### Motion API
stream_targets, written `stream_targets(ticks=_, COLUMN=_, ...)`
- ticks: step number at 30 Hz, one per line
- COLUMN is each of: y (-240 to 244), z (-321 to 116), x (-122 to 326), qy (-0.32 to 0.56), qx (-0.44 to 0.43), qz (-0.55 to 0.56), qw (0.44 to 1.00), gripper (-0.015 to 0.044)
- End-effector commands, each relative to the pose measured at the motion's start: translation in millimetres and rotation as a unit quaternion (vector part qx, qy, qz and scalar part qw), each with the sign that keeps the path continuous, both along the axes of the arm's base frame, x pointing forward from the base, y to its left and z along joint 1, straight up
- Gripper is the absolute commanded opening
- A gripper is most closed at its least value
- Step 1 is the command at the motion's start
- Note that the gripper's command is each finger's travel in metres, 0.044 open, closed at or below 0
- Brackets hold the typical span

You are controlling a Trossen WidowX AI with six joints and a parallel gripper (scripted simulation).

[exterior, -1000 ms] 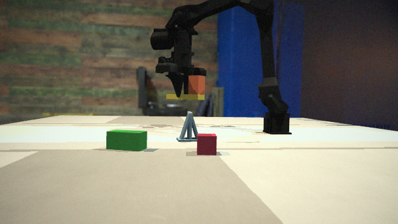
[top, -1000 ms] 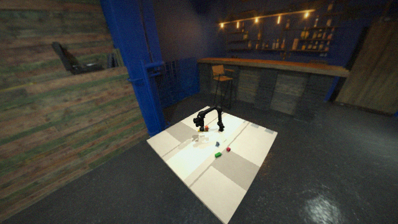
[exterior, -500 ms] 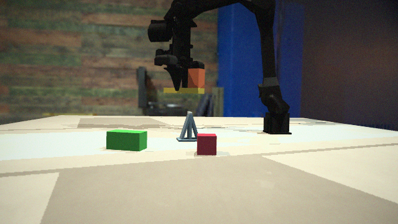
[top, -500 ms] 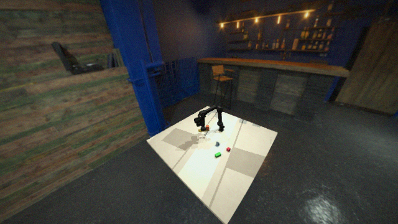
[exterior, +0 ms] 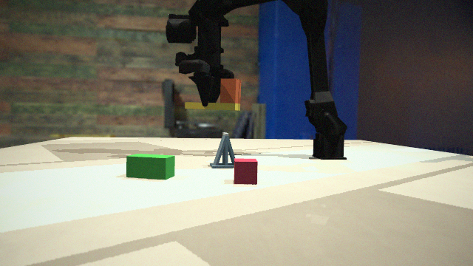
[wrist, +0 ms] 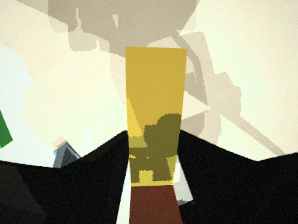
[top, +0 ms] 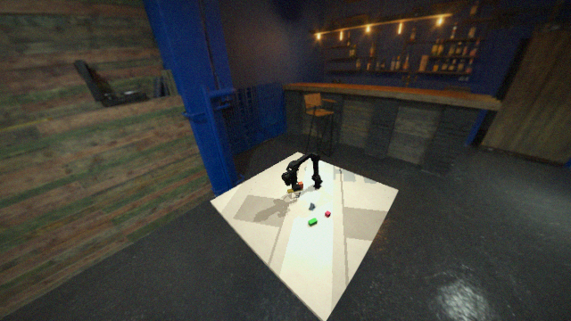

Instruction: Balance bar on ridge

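Observation:
My gripper (exterior: 209, 103) (top: 292, 185) (wrist: 152, 136) is shut on the bar (exterior: 196, 106) (wrist: 156, 83), a flat yellow strip with an orange block (exterior: 231, 90) (top: 301, 184) fixed on one end. The bar hangs level in the air, well above the table (exterior: 332, 207). The ridge (exterior: 223, 151) (top: 311, 206), a small grey-blue triangular wedge, stands on the table below the bar and closer to the exterior camera. In the wrist view a corner of the ridge (wrist: 64, 155) shows at the lower left of the fingers.
A green block (exterior: 150, 166) (top: 312, 221) lies left of the ridge, and its edge shows in the wrist view (wrist: 4, 132). A dark red cube (exterior: 245, 171) (top: 327, 214) stands just right of the ridge. The arm's base (exterior: 328, 148) stands at the back right.

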State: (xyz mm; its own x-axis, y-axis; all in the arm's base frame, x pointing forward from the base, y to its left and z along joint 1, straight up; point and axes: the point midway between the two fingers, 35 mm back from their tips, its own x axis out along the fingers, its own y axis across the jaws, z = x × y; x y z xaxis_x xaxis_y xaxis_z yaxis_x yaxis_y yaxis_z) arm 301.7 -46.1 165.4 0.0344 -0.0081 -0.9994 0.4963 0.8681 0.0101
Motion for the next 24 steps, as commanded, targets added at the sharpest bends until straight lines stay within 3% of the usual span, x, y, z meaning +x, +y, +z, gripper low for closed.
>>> stream_targets(ticks=1, y=15.0, z=0.3, x=3.9, qy=0.001, qx=0.001, qz=0.032, qw=1.0, gripper=0.0)
stream_targets(ticks=24, y=101.6, z=2.0, x=14.0, qy=0.0, qx=0.001, qz=0.184, qw=0.983, gripper=0.0)
